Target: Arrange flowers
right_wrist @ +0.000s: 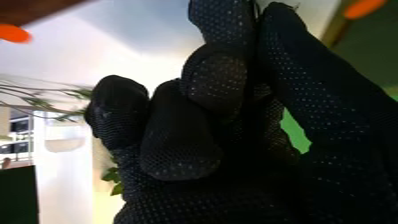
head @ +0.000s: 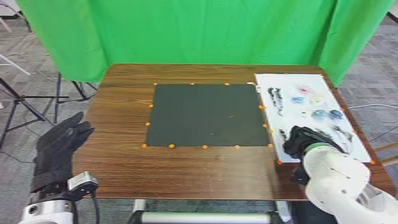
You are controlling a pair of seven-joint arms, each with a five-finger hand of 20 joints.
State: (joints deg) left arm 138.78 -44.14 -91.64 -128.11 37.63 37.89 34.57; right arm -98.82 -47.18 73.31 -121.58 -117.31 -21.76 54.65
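At a brown wooden table [head: 120, 172], the robot's left hand [head: 58, 145], gloved in black fabric, is released, its fingers relaxed, beside the left edge. The right hand [head: 306, 140], gloved alike, is over the near part of a white rectangular board [head: 298, 156] on the table's right side; whether it is grasping anything, one cannot tell. Thin-stemmed sprigs with green leaves [right_wrist: 40, 102] lie on the board near that hand. Farther back on the board are 2 round blue-grey flower heads [head: 327, 114], side by side, and slim dark bundles [head: 275, 100] along its left side. Beyond the blue-grey pair lie a pale blue bloom [head: 298, 100], a cream bloom [head: 317, 100] and a pink bloom [head: 305, 90]. Left of the board is a dark square mat [head: 202, 115] edged with small orange markers [head: 171, 146]. A bright green fabric curtain [head: 213, 32] hangs behind the table.
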